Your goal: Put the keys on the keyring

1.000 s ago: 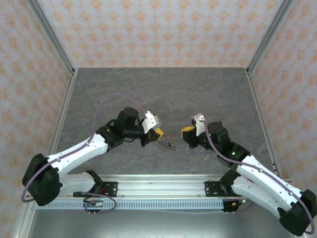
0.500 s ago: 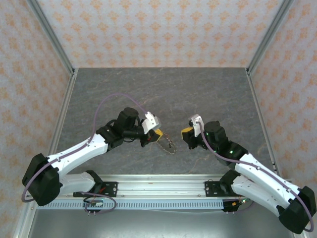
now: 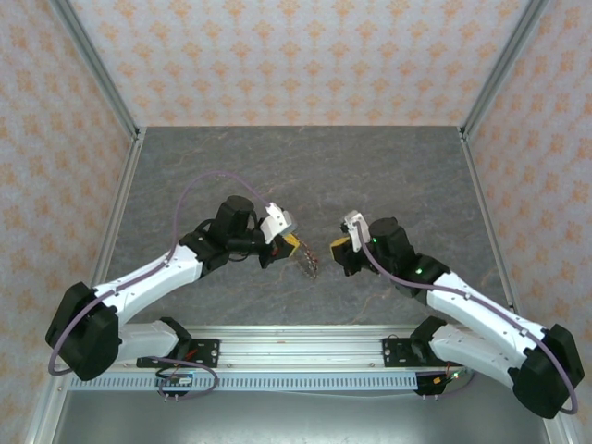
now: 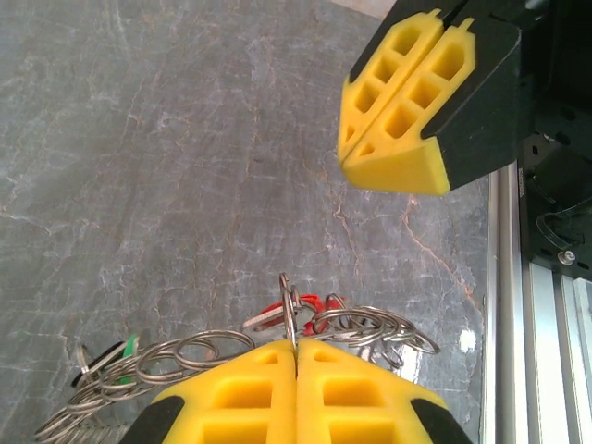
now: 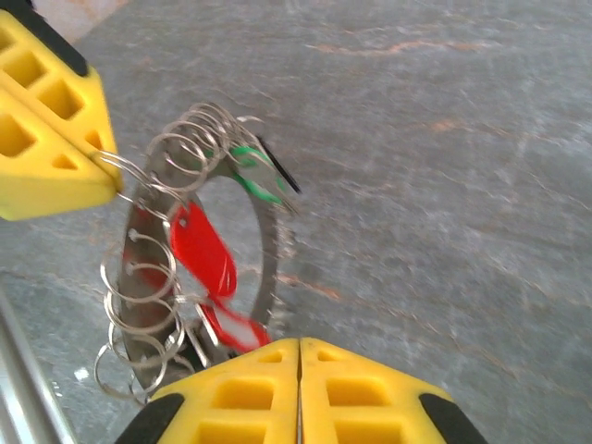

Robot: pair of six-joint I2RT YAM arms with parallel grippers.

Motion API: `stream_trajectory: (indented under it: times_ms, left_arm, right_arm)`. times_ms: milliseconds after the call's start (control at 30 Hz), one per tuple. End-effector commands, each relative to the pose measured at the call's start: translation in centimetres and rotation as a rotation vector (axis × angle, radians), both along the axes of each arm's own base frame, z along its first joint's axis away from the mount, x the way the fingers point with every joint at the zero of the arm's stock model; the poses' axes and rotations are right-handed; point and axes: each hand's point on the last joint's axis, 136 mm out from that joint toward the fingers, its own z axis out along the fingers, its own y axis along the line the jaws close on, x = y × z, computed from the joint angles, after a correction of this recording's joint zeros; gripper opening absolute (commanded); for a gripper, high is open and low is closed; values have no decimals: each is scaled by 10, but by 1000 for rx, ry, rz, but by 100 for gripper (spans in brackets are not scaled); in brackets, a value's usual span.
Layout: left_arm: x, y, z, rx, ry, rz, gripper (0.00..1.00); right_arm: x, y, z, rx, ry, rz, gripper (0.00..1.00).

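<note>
My left gripper (image 4: 296, 344) is shut on a thin wire loop of the keyring (image 4: 370, 324), a grey toothed band (image 5: 270, 250) hung with several small split rings. On it are keys with coloured heads: red (image 5: 203, 248), green (image 5: 252, 176) and black (image 4: 85, 376). In the top view the keyring (image 3: 306, 266) hangs just right of the left gripper (image 3: 294, 246). My right gripper (image 5: 299, 342) is shut with nothing visible between its pads. It sits close beside the ring's red key. From above, the right gripper (image 3: 335, 248) faces the left one across the ring.
The grey marbled tabletop (image 3: 305, 166) stretches back to the patterned walls. An aluminium rail (image 3: 296, 347) with both arm bases runs along the near edge. The right gripper's yellow fingers (image 4: 407, 111) hang above the ring in the left wrist view.
The right gripper has moved left, closer to the keyring, and its jaws have closed fully. The left gripper shifted slightly with the ring, which now looks more bunched.
</note>
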Motion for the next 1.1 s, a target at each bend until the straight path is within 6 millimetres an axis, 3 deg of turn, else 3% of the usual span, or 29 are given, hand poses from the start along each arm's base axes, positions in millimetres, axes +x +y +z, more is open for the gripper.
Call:
stream_trajectory:
  times_ms: [0,133,267,467,633,900,1067]
  left_arm:
    - [-3,-3,22,-51,-76,-34,0]
    - [-9,-4,27,-69,-78,-47,0]
    - [-11,-3,31,-69,-94,-52,0]
    - [-13,-6,33,-72,-76,-75,0]
    - [-15,-9,34,-86,-74,-91,0]
    - [-17,-10,35,-80,-62,-109,0]
    - [-17,-12,38,-91,-73,-115,0]
  right_arm:
    - [4,23,40,120,-89,89,10]
    - [-4,42,50,138,-129,233,13]
    - [-8,47,52,76,-190,330,14]
    - [-18,60,67,119,-229,450,14]
    - [-15,63,56,77,-224,473,14]
    - [-7,69,59,85,-251,472,13]
    - [-7,68,51,56,-235,488,13]
